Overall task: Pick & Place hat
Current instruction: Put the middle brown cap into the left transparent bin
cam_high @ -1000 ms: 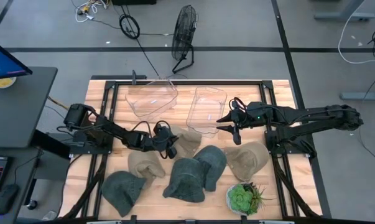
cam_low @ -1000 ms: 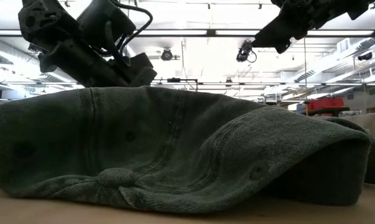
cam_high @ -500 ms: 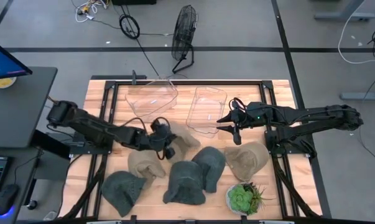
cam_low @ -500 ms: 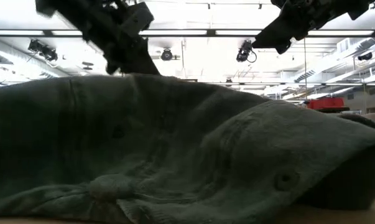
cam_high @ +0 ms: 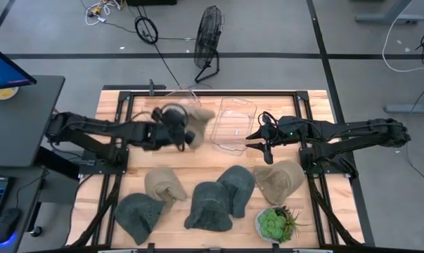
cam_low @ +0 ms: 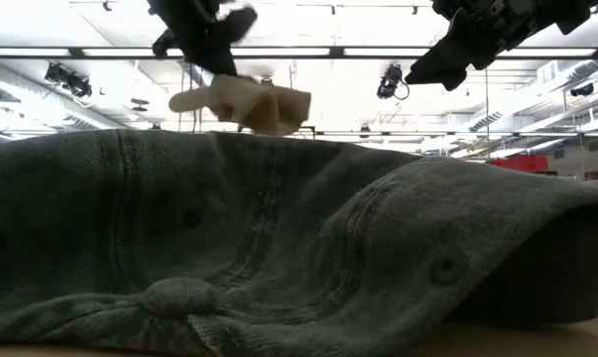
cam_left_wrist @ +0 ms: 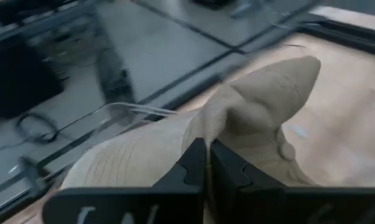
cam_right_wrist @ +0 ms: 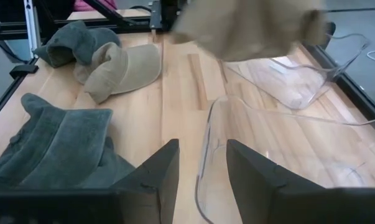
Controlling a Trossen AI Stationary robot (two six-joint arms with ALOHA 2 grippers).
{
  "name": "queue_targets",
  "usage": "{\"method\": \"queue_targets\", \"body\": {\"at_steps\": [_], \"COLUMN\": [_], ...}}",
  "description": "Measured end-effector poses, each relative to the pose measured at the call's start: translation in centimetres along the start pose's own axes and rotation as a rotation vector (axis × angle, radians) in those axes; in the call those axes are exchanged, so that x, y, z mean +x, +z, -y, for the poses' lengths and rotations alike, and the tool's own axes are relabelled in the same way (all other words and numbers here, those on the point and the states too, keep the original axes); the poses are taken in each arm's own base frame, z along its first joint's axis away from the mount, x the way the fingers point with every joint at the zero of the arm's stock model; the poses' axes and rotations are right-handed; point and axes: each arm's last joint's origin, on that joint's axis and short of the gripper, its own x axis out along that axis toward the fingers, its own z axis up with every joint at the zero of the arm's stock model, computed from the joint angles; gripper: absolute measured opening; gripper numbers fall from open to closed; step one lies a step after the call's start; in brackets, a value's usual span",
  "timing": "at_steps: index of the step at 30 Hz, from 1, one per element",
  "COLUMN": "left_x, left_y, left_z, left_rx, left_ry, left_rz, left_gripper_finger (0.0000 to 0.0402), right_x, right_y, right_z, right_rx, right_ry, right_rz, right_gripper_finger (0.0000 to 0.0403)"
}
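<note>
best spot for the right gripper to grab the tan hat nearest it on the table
Probably the raised crown fold of the tan hat, coming straight down from above: it lies flat and slumped on the table, so only bunched fabric gives a pinch. The right gripper, open, hovers just beyond it, by the clear bin.

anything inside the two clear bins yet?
Right clear bin shows only bare plastic, no hat. The left gripper holds a tan hat above the left clear bin, covering part of it; the visible part looks empty.

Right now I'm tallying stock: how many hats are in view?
6. One tan hat hangs from the left gripper over the left clear bin; on the table lie tan hats and green hats. More may hide underneath.
</note>
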Motion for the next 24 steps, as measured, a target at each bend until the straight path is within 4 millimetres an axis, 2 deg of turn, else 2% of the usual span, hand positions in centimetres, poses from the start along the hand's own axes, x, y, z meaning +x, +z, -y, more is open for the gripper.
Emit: {"method": "queue_targets", "body": {"at_steps": [6, 9, 15, 19, 24], "left_x": [4.5, 5.8, 7.8, 10.1, 12.8], "left_y": [0.6, 0.0, -1.4, -2.5, -4.1], "left_z": [-4.0, -5.6, -5.3, -4.8, -5.2], "left_rx": [-0.167, -0.254, -0.305, -0.332, -0.308], "left_ry": [0.242, 0.344, 0.413, 0.464, 0.560], "left_rz": [-0.070, -0.121, -0.186, -0.197, -0.236], "left_gripper_finger": [0.0014, 0.0015, 0.0015, 0.0015, 0.0016], "right_x": [0.0, 0.0, 0.0, 0.0, 0.0], "right_y": [0.1, 0.1, 0.1, 0.1, 0.1], "right_z": [0.0, 0.0, 0.0, 0.0, 0.0], "right_rx": [0.001, 0.001, 0.001, 0.001, 0.001], "right_ry": [0.002, 0.002, 0.001, 0.001, 0.001], "right_rz": [0.009, 0.009, 0.010, 0.011, 0.009], "right_gripper_finger": [0.0139, 0.0139, 0.0139, 0.0139, 0.0139]}}
